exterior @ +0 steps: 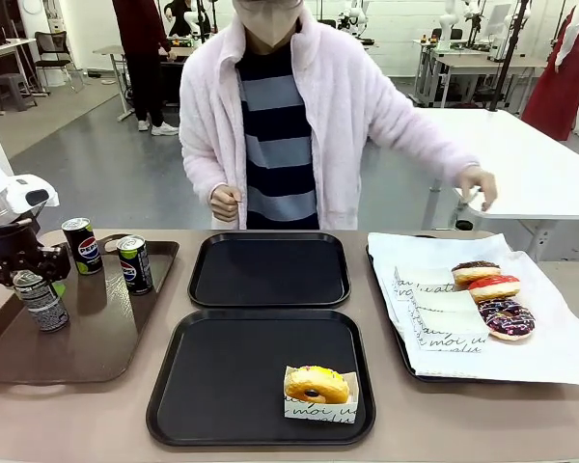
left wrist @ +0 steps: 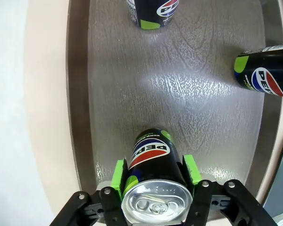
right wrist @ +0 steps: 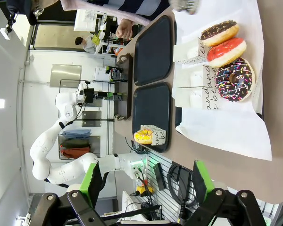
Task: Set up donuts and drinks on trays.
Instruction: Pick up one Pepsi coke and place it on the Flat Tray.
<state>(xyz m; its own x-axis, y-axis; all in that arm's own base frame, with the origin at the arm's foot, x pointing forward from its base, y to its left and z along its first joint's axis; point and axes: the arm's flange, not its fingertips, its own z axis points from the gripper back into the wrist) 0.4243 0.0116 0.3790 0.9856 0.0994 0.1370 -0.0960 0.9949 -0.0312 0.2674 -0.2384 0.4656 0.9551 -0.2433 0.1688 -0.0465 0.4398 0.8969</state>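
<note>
My left gripper [exterior: 31, 280] [left wrist: 154, 173] is shut on a slim drink can [exterior: 43, 309] [left wrist: 150, 149] with a silver top, standing upright on the brown tray [exterior: 96, 338]. Its green pads [left wrist: 118, 173] press the can's sides. Two more Pepsi cans [exterior: 81, 244] [exterior: 135, 263] stand at the tray's far end. Two black trays lie in the middle. The far tray [exterior: 270, 272] is bare, and the near tray [exterior: 232, 381] holds a yellow donut [exterior: 317, 385] in a white sleeve. My right gripper [right wrist: 146, 183] is open above the table's near right edge with nothing between its fingers.
A tray lined with white paper [exterior: 550, 338] at the right carries three donuts: dark-glazed [exterior: 476, 271], red [exterior: 494, 286], and dark with sprinkles [exterior: 507, 319]. The person stands at the far side, one fist [exterior: 225, 203] near the table and the other hand [exterior: 479, 183] held out in the air above the far side of the donut tray.
</note>
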